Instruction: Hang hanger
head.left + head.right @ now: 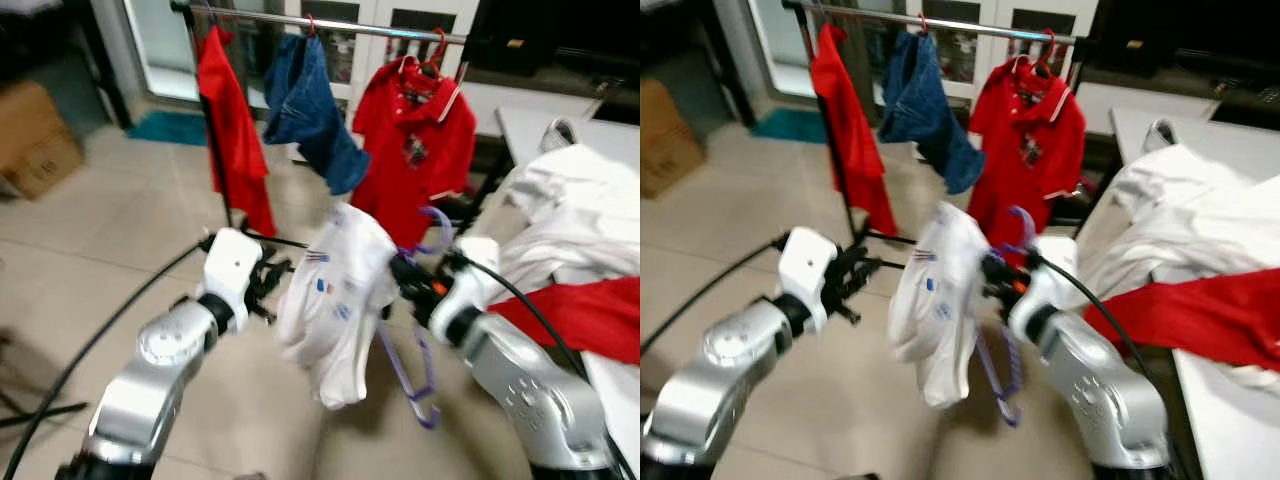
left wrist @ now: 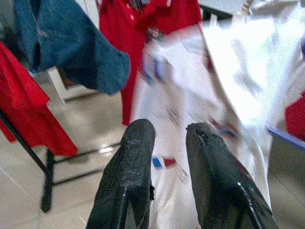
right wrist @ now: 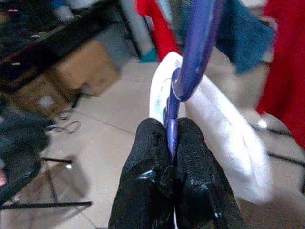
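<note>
Your right gripper [image 3: 172, 143] is pinching the purple hanger [image 1: 428, 385], which carries a white shirt [image 1: 335, 300] and hangs in the air in front of the clothes rail [image 1: 340, 22], below the garments on it. Your left gripper [image 2: 167, 138] is spread apart, just beside the shirt.

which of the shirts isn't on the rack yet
The white shirt: it hangs on the purple hanger clamped in the right tool, below the rail. The red polo and the red shirt hang from the rail.
</note>
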